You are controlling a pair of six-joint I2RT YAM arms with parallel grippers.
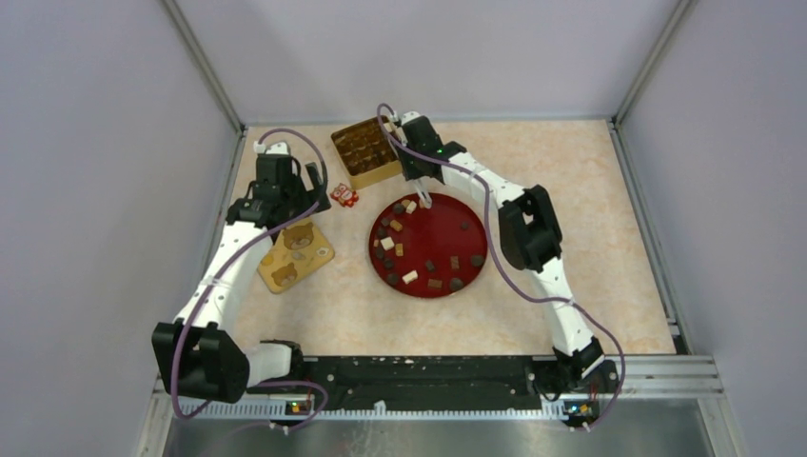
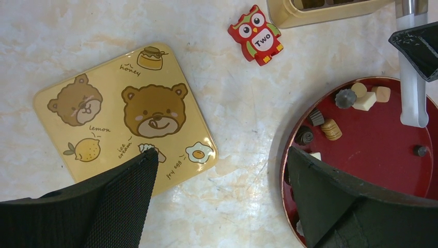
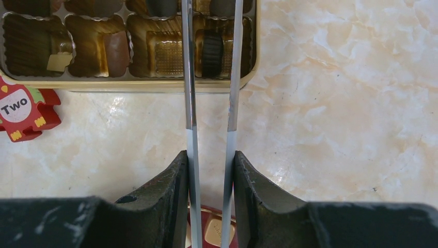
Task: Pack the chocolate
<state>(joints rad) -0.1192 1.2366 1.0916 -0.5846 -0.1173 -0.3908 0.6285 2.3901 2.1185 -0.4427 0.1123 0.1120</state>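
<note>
Red plate mid-counter carries loose chocolate; more in gold box at its 11 o'clock | right pincer clamped on metal tweezers, tips at plate's 12 o'clock | left pincer spread apart, between plate and bear lid at 9 o'clock
</note>
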